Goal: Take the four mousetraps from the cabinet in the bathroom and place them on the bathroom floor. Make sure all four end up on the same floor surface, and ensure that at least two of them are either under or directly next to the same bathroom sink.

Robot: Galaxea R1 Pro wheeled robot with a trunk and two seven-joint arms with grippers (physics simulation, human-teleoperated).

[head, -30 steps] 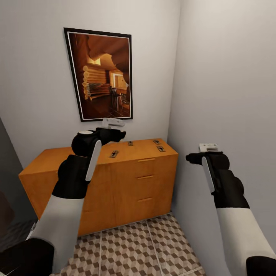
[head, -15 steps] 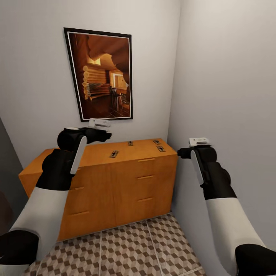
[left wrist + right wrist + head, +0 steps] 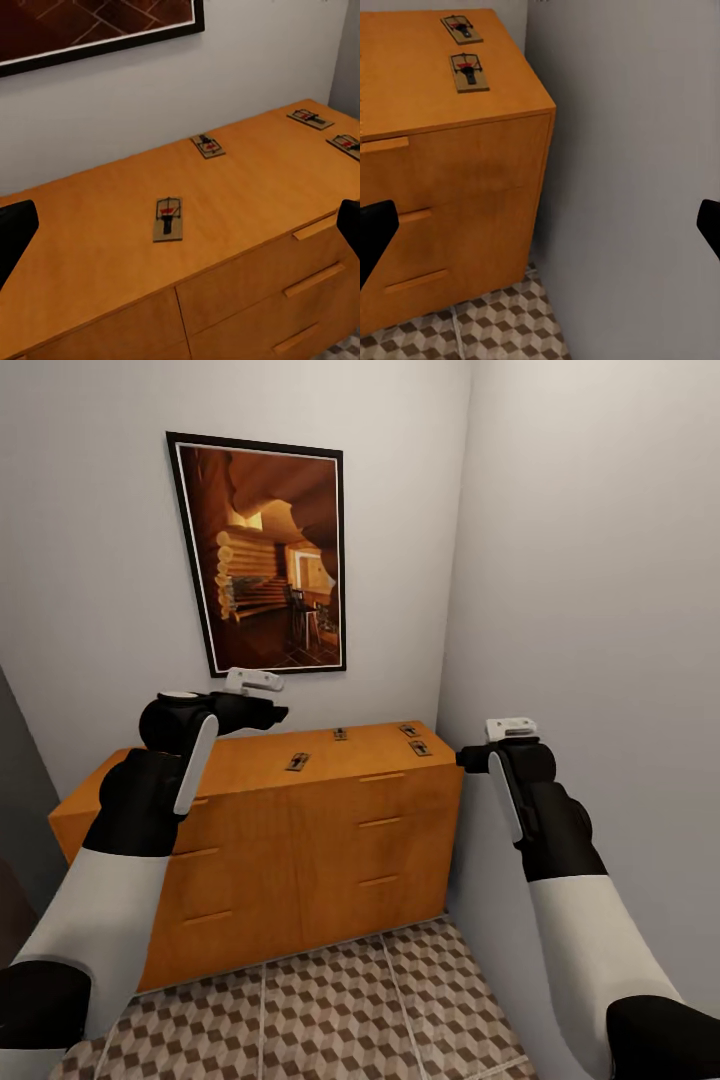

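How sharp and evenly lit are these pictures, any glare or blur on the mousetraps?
Head view: soft, even light, no glare; the mousetraps are tiny, detail lost. Left wrist view: sharp, their red marks readable on the cabinet. Right wrist view: crisp, with a faint shadow down the cabinet's side by the wall.

Orange wood cabinet [image 3: 300, 830], tan mousetraps [image 3: 167, 219] with red marks, brown-beige-cream cube-patterned bathroom floor [image 3: 340, 1010], pale grey walls [image 3: 590, 580], black-framed amber picture [image 3: 265, 555]

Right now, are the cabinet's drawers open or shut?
Shut. The drawer fronts sit flush on the orange cabinet, with no gap showing, and all four mousetraps lie flat on its top.
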